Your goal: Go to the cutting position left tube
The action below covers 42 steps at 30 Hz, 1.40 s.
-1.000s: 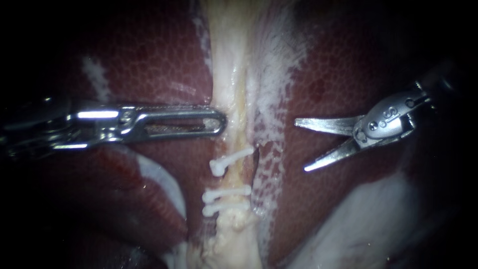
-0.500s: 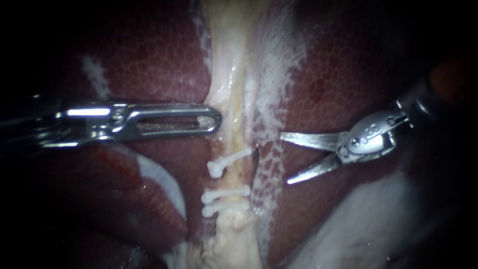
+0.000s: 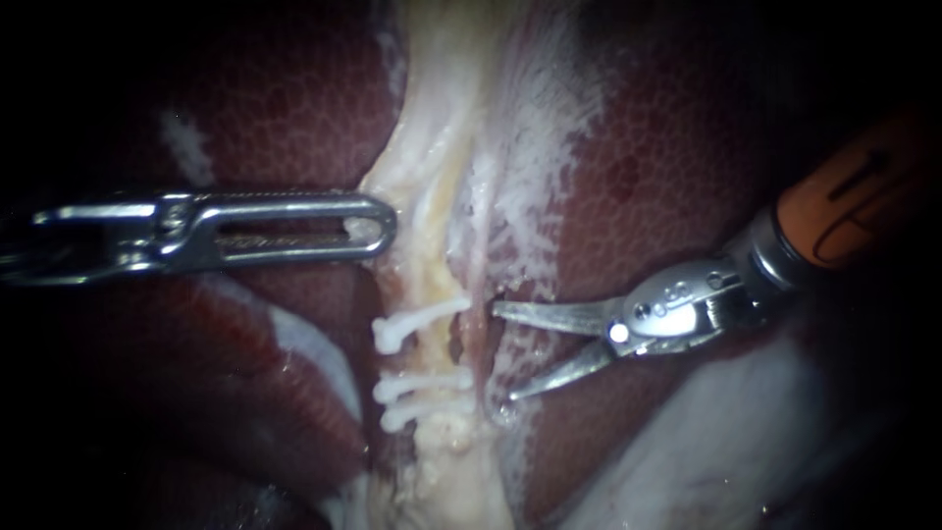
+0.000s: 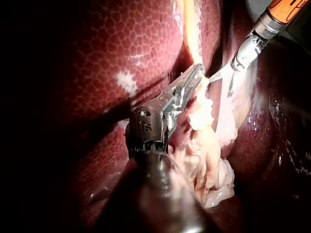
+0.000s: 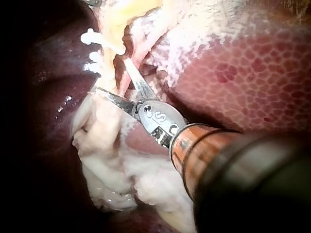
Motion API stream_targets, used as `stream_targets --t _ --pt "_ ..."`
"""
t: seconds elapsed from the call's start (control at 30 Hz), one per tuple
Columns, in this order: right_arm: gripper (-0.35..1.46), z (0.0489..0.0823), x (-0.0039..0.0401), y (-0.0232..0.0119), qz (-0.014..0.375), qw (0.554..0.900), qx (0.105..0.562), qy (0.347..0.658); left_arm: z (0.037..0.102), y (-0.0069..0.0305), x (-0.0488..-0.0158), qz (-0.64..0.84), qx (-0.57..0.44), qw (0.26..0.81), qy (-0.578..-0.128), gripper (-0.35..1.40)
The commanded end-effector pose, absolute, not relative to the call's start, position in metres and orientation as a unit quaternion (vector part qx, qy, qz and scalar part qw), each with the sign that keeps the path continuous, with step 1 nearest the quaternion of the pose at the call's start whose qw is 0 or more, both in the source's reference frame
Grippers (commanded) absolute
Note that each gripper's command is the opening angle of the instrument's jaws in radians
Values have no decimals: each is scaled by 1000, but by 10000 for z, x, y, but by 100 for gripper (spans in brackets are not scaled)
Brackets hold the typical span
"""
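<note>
endoscope view: right instrument, claw spread, empty, tips just beside left tube between upper clip and lower clips; left instrument, claw clenched on pale tissue; risk: skewed advance nicks a clip or liver.

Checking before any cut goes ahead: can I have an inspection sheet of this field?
Surface: dark red mottled liver with whitish film patches.
Job's things: pale yellowish clipped tube; three white plastic clips across it, one apart above two close together.
Clutter: nothing seen.
Instruments: left instrument, slotted steel jaws shut on pale tissue band above the clips; right instrument, blades open, tips beside the tube at clip level.
Cables: nothing seen.
Surroundings: dark, nothing seen.
</note>
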<state>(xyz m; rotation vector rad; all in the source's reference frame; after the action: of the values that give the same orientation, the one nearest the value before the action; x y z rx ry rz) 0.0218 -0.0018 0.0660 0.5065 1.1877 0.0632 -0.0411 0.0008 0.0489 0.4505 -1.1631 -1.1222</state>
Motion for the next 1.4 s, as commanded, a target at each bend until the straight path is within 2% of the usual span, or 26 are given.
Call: stream_targets --t 0.03,0.53,0.93,1.4 --pt "143 659 218 -19 27 797 239 554 489 8 -411 -497 200 668 -516 -35" --pt "143 659 241 -19 10 782 269 562 486 6 -410 -497 200 668 -516 -35" --pt "143 662 253 -18 13 782 269 561 485 6 -411 -498 199 668 -516 -35" --pt "140 670 237 -14 9 784 271 559 485 5 -410 -498 199 668 -516 -35"
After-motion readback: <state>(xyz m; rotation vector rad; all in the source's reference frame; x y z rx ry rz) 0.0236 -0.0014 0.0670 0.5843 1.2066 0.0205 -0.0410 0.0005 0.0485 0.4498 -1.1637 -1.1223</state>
